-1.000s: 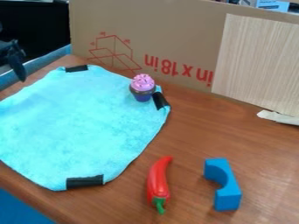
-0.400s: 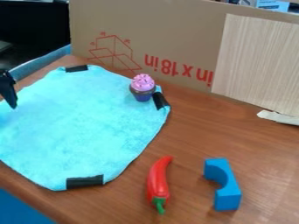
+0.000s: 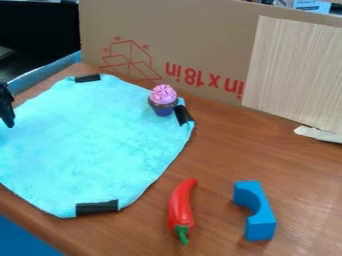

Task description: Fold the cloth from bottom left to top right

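While the gripper (image 3: 7,115) hangs at the view's left edge, whether its jaws are spread or pressed together cannot be determined. The cloth (image 3: 100,145) lies unfolded on the surface (image 3: 224,155) — toy cupcake (image 3: 163,100) upright at its upper right.

We look from one fixed camera, above the desk (image 3: 224,160) and fairly near, facing down at a slant across the cloth (image 3: 100,140) toward the upright cardboard (image 3: 194,35) and pale board (image 3: 294,75) behind.
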You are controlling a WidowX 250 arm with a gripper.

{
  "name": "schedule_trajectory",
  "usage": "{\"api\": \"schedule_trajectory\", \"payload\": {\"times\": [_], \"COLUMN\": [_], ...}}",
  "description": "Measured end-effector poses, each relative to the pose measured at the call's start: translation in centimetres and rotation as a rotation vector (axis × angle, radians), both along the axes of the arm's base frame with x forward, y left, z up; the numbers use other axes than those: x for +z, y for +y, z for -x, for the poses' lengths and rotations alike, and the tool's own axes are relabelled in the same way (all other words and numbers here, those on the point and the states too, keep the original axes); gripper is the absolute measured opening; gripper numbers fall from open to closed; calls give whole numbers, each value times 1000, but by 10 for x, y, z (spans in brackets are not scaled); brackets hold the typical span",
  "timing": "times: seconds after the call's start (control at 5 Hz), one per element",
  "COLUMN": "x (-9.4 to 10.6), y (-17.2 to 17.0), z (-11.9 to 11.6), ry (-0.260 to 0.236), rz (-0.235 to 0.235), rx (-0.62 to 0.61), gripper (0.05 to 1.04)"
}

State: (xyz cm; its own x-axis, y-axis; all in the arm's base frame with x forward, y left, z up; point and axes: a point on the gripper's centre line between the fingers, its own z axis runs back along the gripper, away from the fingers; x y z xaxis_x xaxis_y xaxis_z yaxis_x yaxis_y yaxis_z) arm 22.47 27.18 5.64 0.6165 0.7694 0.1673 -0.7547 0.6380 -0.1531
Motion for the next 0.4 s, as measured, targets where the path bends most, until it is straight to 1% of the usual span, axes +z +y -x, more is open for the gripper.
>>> {"api": "schedule_trajectory", "payload": {"times": [0.2,0.4], "x": [-2,-3], "y": [5,8], "z": [2,6], "ry": [12,54], "rz": [-35,-62], "rx": [19,38], "gripper": [1000,1000]}}
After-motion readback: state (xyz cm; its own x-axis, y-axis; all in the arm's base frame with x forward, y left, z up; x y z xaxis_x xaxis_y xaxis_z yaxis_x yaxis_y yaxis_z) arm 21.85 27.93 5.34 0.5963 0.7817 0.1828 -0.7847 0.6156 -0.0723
